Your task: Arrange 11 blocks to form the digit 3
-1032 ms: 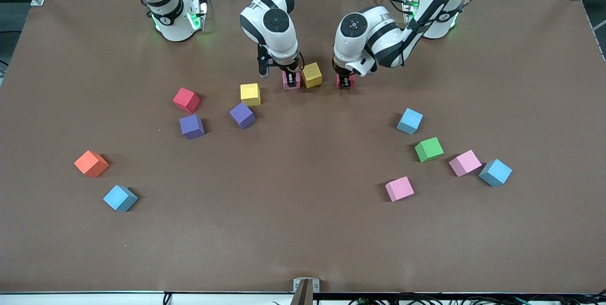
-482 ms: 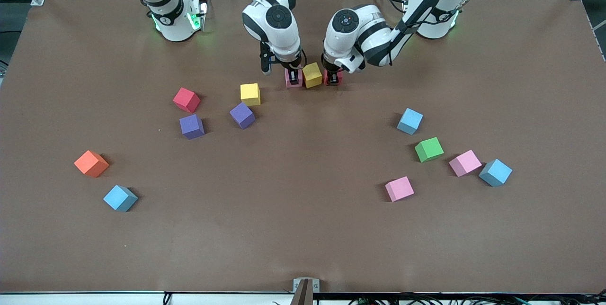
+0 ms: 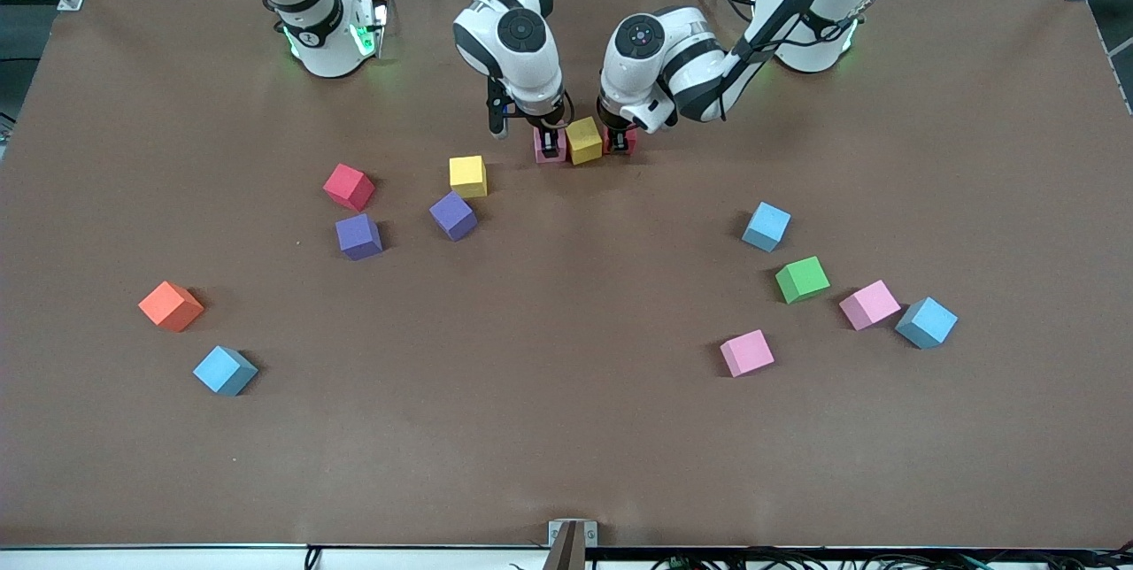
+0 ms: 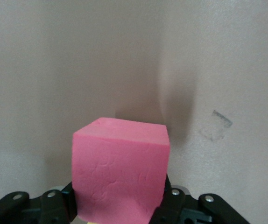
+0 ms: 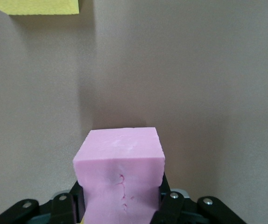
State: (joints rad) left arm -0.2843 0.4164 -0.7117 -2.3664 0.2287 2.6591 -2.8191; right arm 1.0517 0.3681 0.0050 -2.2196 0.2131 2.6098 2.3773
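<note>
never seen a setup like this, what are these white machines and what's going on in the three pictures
Two white robot arms stand at a brown table. The big picture looks down from across it; the other two come from cameras on each arm's wrist. Each arm ends in a two-finger tool. The right tool is shut on a pink cube, the left tool on a red cube, either side of a yellow cube. More coloured foam cubes lie scattered nearer the camera: yellow, red, purple, blue, green, pink, orange.

Three pink cubes (image 3: 746, 352), three blue (image 3: 766, 226), two yellow (image 3: 467, 175), two red (image 3: 348, 187), two purple (image 3: 358, 236), one green (image 3: 802, 279), one orange (image 3: 171, 305).
</note>
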